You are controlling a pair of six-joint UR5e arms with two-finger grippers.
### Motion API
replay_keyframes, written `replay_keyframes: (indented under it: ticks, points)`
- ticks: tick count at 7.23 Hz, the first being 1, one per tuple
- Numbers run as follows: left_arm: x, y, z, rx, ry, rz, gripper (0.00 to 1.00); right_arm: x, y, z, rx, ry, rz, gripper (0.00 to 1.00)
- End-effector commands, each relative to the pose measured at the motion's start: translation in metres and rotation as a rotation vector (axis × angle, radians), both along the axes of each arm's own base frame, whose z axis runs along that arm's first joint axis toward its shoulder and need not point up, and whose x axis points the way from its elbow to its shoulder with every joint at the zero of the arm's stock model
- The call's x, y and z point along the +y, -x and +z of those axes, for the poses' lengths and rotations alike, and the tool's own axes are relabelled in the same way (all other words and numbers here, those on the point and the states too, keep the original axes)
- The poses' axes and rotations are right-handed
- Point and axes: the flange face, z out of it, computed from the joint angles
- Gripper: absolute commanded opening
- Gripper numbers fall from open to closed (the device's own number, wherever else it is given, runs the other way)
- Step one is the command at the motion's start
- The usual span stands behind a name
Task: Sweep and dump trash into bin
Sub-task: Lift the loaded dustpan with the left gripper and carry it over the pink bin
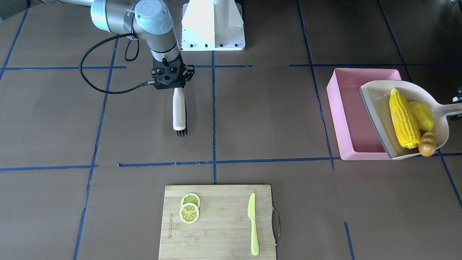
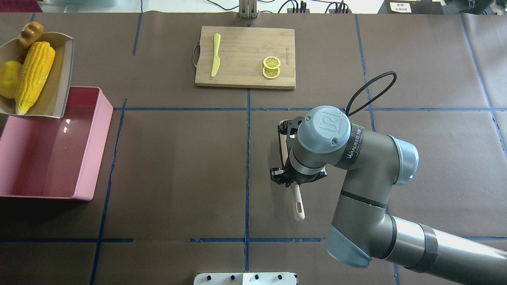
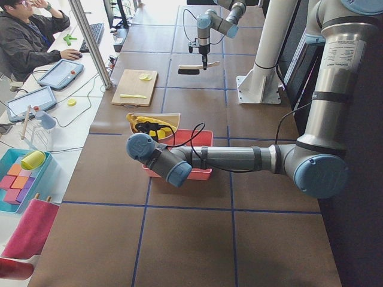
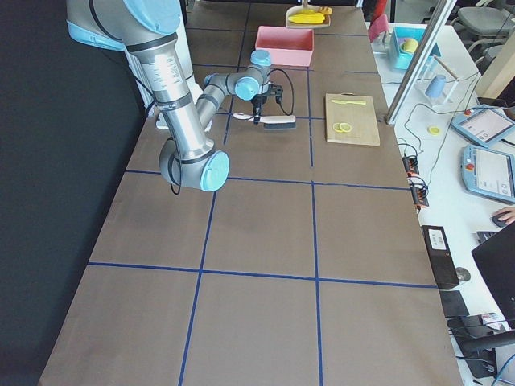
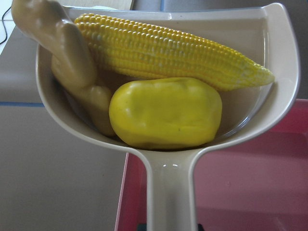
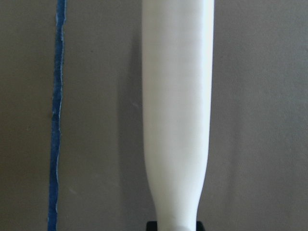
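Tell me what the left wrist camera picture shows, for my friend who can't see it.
A cream dustpan holds three toy foods close up: a long yellow corn cob, a rounded yellow lump and a tan ginger root. Its handle runs toward the camera, and the pink bin lies partly beneath it on the brown table.

WANEED stands in white letters on a dark band of the right arm (image 2: 368, 158). The cutting board (image 1: 220, 220) carries a burnt-in brand along one edge, too small to read.
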Motion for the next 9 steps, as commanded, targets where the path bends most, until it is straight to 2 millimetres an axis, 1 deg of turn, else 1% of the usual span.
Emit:
replay_keyframes:
  ticks: [1, 2, 3, 6, 8, 9]
  points:
    - [0.011, 0.008, 0.031, -0.068, 0.000, -0.026, 0.00, 0.000, 0.000, 0.000, -0.001, 0.000, -0.002, 0.00]
    - [0.018, 0.009, 0.039, -0.076, 0.000, -0.024, 0.00, 0.001, 0.000, 0.001, 0.000, 0.002, -0.002, 0.00]
    - [0.017, 0.008, 0.040, -0.101, -0.026, -0.024, 0.00, 0.001, 0.000, 0.001, 0.000, 0.002, -0.002, 0.00]
    - [0.014, -0.005, 0.045, -0.171, -0.108, 0.014, 0.00, 0.001, 0.000, 0.002, 0.002, 0.003, 0.000, 0.00]
    - [0.013, -0.007, 0.039, -0.178, -0.159, 0.033, 0.00, 0.002, -0.001, 0.001, 0.001, 0.003, 0.001, 0.00]
    - [0.013, -0.006, 0.039, -0.182, -0.191, 0.045, 0.00, 0.001, -0.002, 0.000, -0.002, 0.002, 0.003, 0.00]
